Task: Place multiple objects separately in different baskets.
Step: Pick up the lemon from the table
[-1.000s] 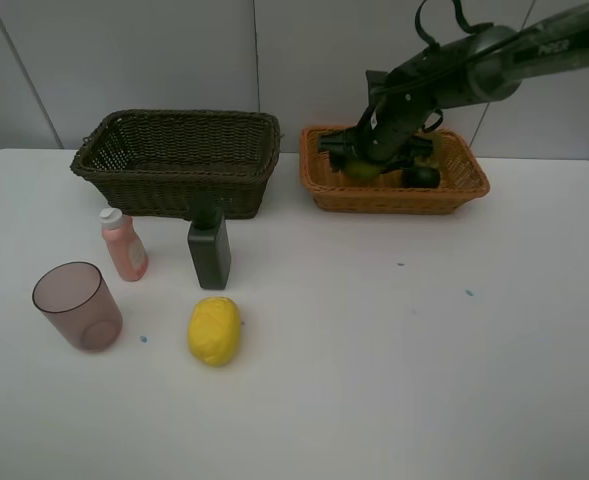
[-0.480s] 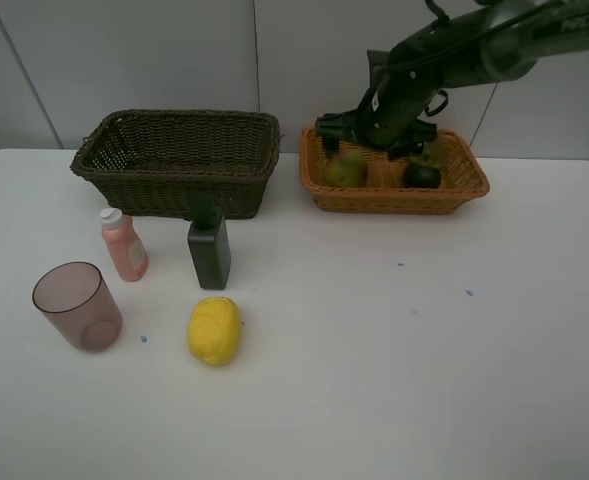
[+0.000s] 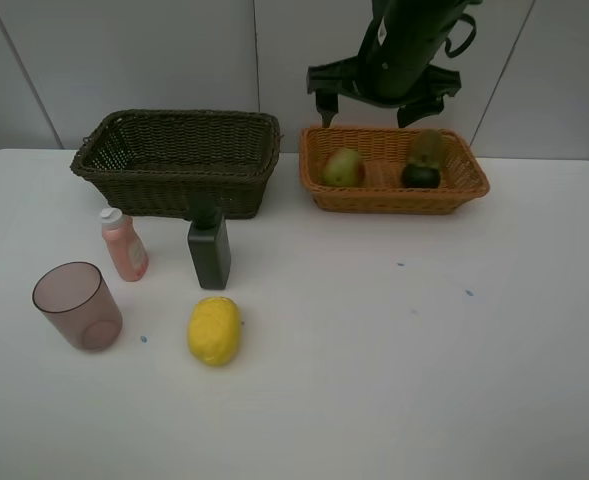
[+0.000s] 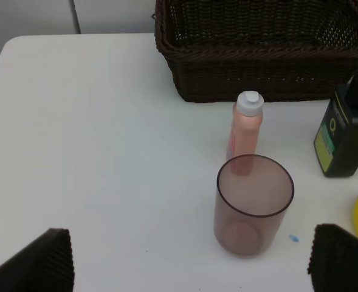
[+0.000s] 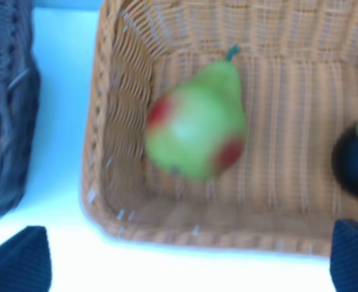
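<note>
Right end effector (image 3: 366, 110) high above orange-tan basket (image 3: 394, 205), jaws wide apart, empty. Left end effector (image 4: 191, 261) also spread wide.

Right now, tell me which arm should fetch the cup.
Left. The left arm's fingers, open, frame the cup in their wrist view; the right arm's fingers hang open above the orange basket, across the table from the cup.

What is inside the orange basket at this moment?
The orange basket holds three fruits: a green-red fruit at its left end, a dark fruit at the right, and a brownish fruit just behind that one. The near wall hides the floor along the front.
</note>
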